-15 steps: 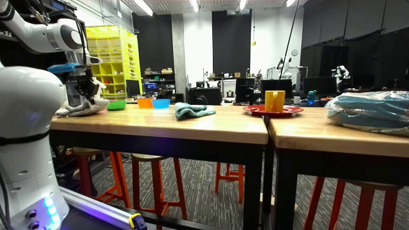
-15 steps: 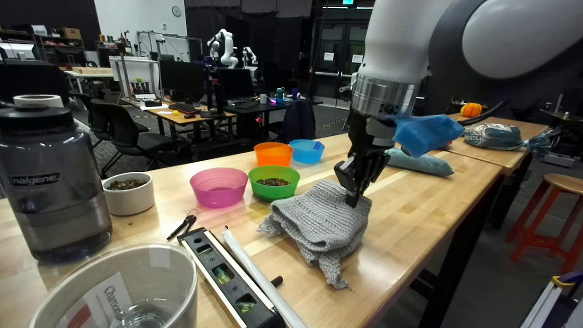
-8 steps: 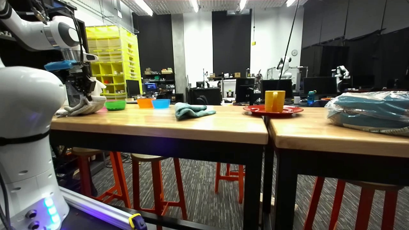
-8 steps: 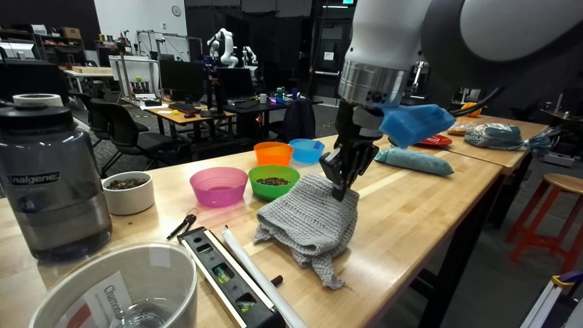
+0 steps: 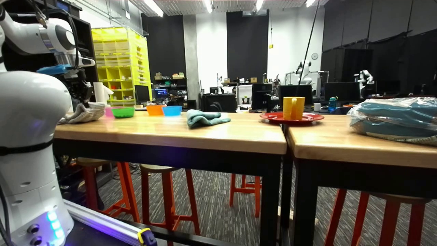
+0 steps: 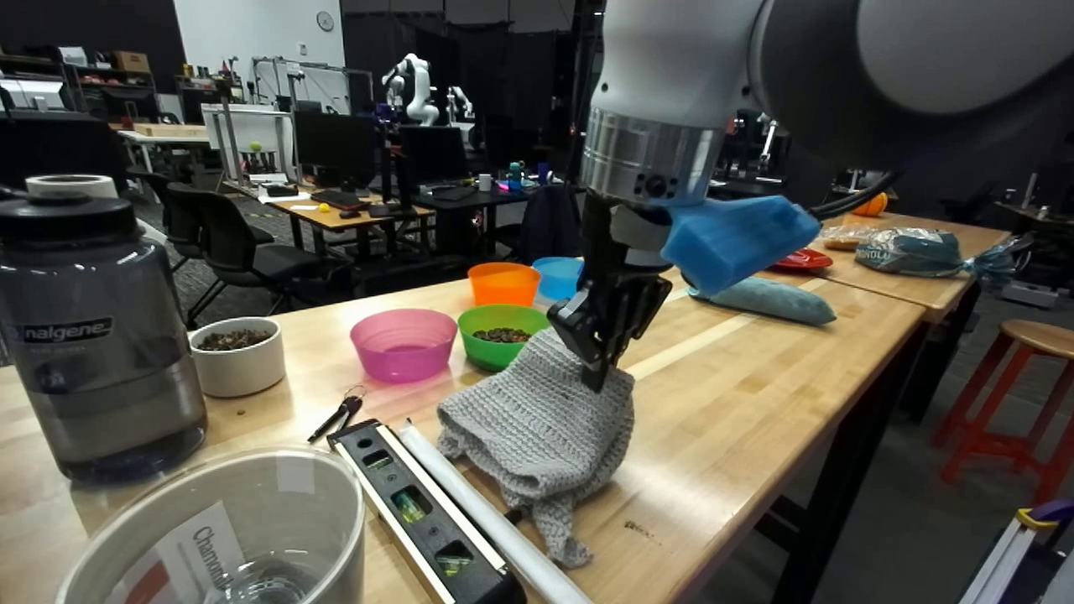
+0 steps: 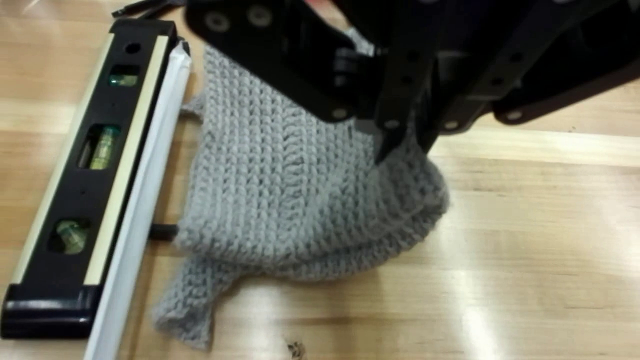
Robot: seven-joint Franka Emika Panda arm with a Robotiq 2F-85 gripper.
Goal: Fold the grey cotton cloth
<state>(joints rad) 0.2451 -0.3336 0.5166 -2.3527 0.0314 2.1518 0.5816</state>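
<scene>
The gripper (image 6: 596, 377) pinches a fold of the grey cloth (image 6: 537, 424) on the wooden table (image 6: 747, 403).
In the wrist view, its fingertips (image 7: 389, 142) stand close together with raised cloth gathered between them — the rest of the cloth slopes down onto the wood, layered along its lower edge, one narrow corner poking out from beneath. A white stick (image 6: 488, 512) lies beside it, with a black spirit level (image 6: 428, 518) along the stick's far side. In an exterior view the green bowl (image 6: 482, 353) stands behind, partly hidden by the cloth — a pink bowl (image 6: 394, 361) just beside that.
</scene>
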